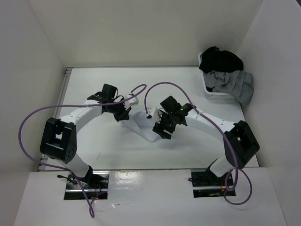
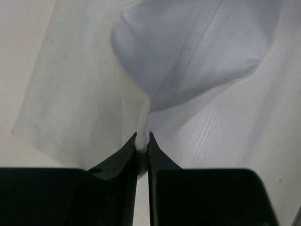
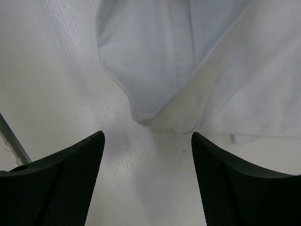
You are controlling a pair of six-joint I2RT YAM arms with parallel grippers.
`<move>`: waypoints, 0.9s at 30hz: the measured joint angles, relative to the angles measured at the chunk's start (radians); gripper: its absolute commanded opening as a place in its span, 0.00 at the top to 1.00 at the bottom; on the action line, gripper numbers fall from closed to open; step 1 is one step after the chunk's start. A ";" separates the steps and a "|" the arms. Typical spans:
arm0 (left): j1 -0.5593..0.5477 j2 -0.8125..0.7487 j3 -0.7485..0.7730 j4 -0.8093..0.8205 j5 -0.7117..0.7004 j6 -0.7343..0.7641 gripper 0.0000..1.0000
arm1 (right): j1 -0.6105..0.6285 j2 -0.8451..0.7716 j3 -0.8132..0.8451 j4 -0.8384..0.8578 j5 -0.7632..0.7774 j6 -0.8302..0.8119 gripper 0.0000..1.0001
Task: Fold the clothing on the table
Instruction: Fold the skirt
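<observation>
The white clothing (image 1: 142, 126) lies bunched near the middle of the table (image 1: 188, 84), well away from all four edges, and sits between the two grippers. From above, the part that shows is a narrow strip. Its long axis runs on a slant, from the end beside the left gripper (image 1: 123, 115) down toward the near edge and the right side, where it passes under the right gripper (image 1: 160, 130). Which end is the neck or the hem cannot be told. In the left wrist view the left gripper (image 2: 142, 142) has its fingers pressed together on a thin ridge of the clothing (image 2: 188, 56). The fabric fans out from that pinch toward the far side, one rounded fold lying over a flatter layer on the table (image 2: 244, 141). In the right wrist view the right gripper (image 3: 146, 140) has its fingers (image 3: 70, 179) spread wide with nothing between them, above bare table (image 3: 56, 70) just short of the clothing (image 3: 155, 56). There a rounded corner of the fabric points back at the gripper, and a double-stitched seam runs away from it. At the far right corner a white bin (image 1: 210, 94) holds a black garment (image 1: 221, 60), and a grey garment (image 1: 237, 84) hangs over its rim.
</observation>
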 measured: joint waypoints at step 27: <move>0.000 0.000 0.000 0.000 0.000 -0.023 0.84 | 0.016 0.140 -0.006 0.027 0.003 -0.020 0.49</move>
